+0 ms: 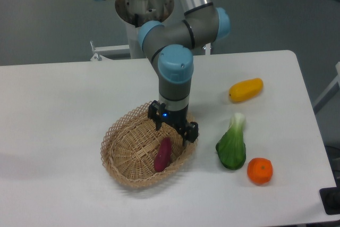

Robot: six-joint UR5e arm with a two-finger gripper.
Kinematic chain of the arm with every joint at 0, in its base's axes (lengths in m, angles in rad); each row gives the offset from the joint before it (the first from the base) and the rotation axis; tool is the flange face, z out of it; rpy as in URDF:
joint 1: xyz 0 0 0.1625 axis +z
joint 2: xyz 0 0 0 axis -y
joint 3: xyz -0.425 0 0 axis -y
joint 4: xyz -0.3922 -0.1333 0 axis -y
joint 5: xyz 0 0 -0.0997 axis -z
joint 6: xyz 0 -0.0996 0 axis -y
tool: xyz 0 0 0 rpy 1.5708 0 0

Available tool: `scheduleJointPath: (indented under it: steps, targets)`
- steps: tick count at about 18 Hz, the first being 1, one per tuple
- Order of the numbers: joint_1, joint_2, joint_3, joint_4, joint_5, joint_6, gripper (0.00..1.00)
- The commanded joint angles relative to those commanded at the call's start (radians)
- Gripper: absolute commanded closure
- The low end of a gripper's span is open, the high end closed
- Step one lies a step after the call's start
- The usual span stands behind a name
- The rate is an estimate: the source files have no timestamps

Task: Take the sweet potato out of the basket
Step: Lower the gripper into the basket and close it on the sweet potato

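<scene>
The sweet potato (162,154) is a small reddish-purple tuber lying in the right part of the basket (119,131), a shallow oval of light-tan wicker with a looped rim. My gripper (171,134) hangs over the basket's right side, just above the upper end of the sweet potato. Its two dark fingers are spread apart and hold nothing. The sweet potato lies free on the basket floor, slightly tilted, with its top end close below the gripper.
A yellow-orange oblong vegetable (246,90) lies at the right rear. A green bok choy (232,145) and a round orange (260,170) lie right of the basket. The white table runs on below the basket.
</scene>
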State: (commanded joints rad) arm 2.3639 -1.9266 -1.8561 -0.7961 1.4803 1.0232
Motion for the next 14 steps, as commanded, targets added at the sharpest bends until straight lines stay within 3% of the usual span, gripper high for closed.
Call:
scheduleJointPath:
  steps: [7,14]
  targets:
    - [-0.017,-0.057,0.002,0.032,0.009,-0.009,0.00]
    - [-0.017,-0.077,0.011,0.038,0.009,-0.049,0.00]
